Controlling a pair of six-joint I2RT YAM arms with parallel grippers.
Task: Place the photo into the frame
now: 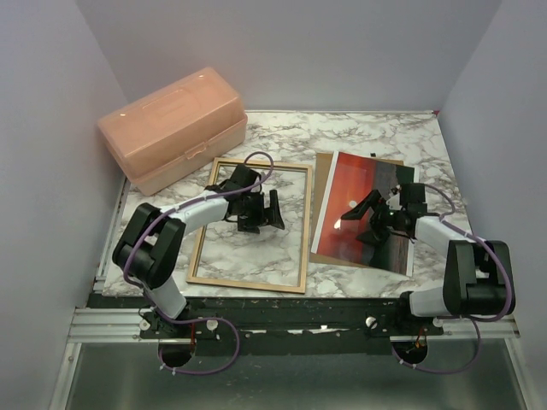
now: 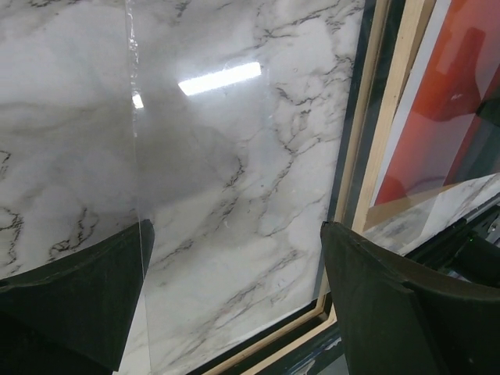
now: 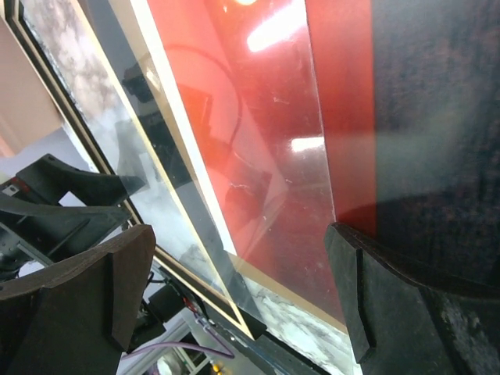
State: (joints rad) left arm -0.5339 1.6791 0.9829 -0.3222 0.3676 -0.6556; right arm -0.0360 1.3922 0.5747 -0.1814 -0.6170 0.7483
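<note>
The frame (image 1: pixel 301 224) lies tan back up on the marble table, left of centre. My left gripper (image 1: pixel 263 212) hovers over the frame's inside, open and empty. In the left wrist view its gripper (image 2: pixel 234 297) spans glass-covered marble, with the frame's bar (image 2: pixel 391 117) to the right. The photo (image 1: pixel 367 184), red sunset side up, lies to the right on the brown backing board (image 1: pixel 322 205). My right gripper (image 1: pixel 371 219) is open above the photo. In the right wrist view its gripper (image 3: pixel 242 297) is over the photo (image 3: pixel 266 117), touching nothing.
A pink plastic box (image 1: pixel 175 128) stands at the back left. The table's black front rail (image 1: pixel 291 309) runs along the near edge. Grey walls close in the left, back and right. The frame's edge (image 3: pixel 156 148) lies close beside the photo.
</note>
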